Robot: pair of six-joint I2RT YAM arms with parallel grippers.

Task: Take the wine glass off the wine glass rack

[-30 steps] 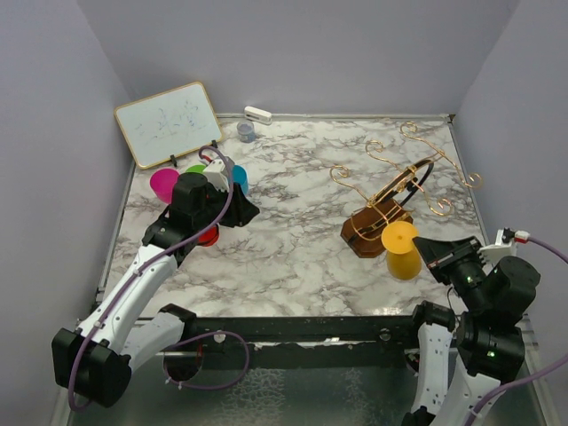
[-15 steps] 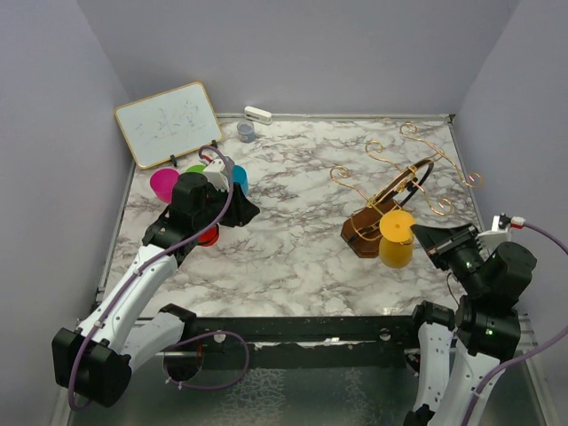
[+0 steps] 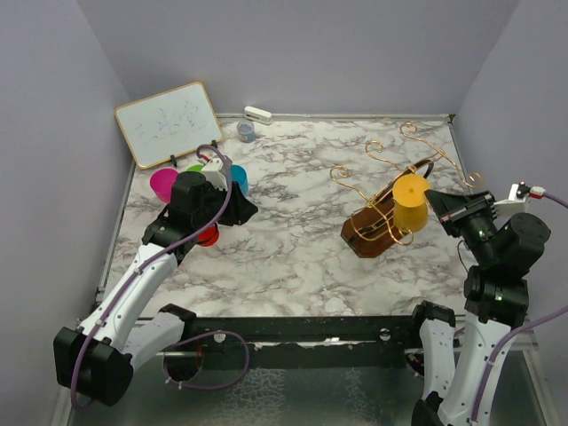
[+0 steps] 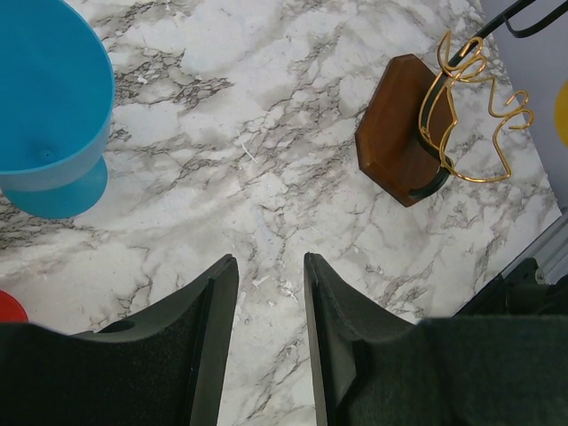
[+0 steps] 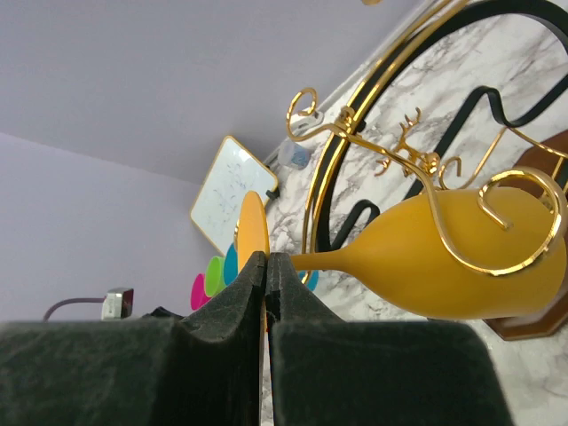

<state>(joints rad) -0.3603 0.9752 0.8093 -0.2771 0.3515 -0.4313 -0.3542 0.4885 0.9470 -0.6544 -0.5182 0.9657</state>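
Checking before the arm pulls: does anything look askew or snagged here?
Yes. The yellow wine glass hangs upside down in the right gripper, and a gold curl of the wine glass rack crosses its bowl; it may be hooked.

The middle of the marble table [image 3: 293, 231] lies open between the coloured glasses [image 3: 162, 184] bunched at the left and the rack [image 3: 368, 238] at the right, where curling gold wires [image 5: 344, 120] crowd the yellow wine glass [image 3: 411, 204], one looping across its bowl.
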